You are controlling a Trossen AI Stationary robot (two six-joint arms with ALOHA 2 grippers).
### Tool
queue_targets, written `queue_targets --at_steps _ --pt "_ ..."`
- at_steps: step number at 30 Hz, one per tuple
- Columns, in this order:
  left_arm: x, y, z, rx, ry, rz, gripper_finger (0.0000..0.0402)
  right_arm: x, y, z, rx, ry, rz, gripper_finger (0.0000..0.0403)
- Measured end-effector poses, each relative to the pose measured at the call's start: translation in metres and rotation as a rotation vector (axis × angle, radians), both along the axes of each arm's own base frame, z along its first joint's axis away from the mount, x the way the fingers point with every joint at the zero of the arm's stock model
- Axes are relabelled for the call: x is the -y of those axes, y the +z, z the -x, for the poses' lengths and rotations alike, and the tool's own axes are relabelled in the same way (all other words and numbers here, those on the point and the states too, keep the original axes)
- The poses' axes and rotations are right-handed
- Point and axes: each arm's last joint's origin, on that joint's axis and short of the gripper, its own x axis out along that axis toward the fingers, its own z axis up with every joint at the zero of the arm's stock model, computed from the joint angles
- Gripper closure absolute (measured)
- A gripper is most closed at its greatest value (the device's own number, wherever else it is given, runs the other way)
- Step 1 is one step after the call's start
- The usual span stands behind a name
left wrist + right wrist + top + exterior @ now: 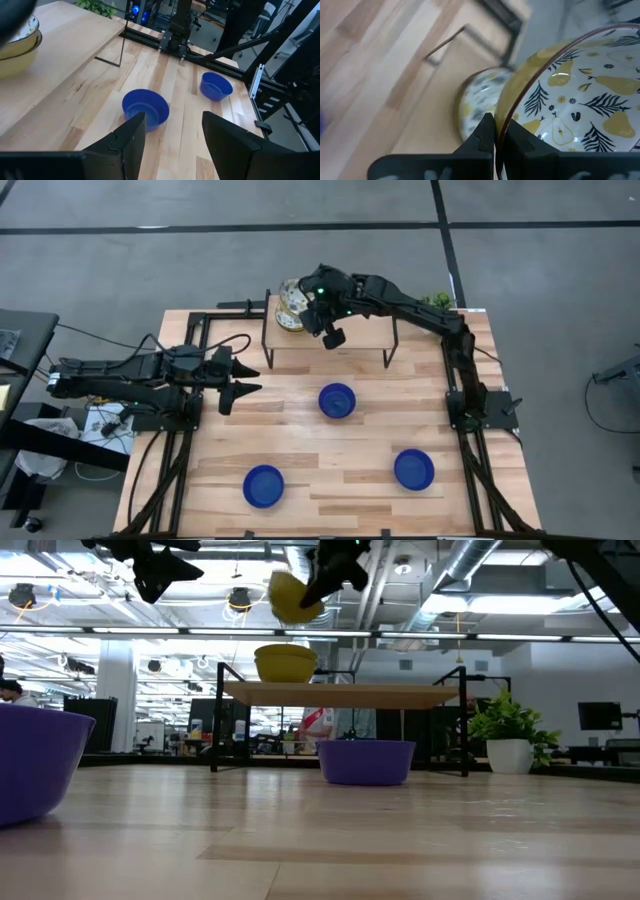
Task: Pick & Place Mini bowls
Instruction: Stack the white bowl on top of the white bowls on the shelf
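Patterned bowl (580, 95) pinched in right pincer (496, 131) above stacked bowls (285, 663); left pincer (172, 132) agape

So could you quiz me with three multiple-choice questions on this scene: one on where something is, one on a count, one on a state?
1. Where is the stack of patterned bowls?
A. on the raised shelf
B. on the floor
C. inside a blue bowl

2. How many blue bowls lie on the table?
A. one
B. three
C. five

3. What is the right gripper doing?
A. hanging open over a blue bowl
B. resting on the table
C. shut on the rim of a patterned bowl

Answers:
1 A: the high view shows the stack at the shelf's end.
2 B: one in the middle, two nearer the front.
3 C: its wrist view shows the rim pinched between the fingers, while the left gripper waits open.
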Motion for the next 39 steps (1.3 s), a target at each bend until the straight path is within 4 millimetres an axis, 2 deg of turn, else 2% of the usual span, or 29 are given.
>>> queue_targets --at_steps 4,11,39 --pt "0.000 0.000 0.000 0.004 0.000 0.002 0.0209 0.006 -0.022 -0.010 -0.072 -0.003 0.000 0.0403" --pt "0.000 0.000 0.000 0.005 0.000 0.002 0.0209 0.017 -0.041 -0.019 -0.125 0.001 0.020 0.0403" --pt "0.000 0.001 0.000 0.011 0.000 0.000 0.0209 0.017 -0.043 -0.020 -0.144 0.047 0.056 0.0388"
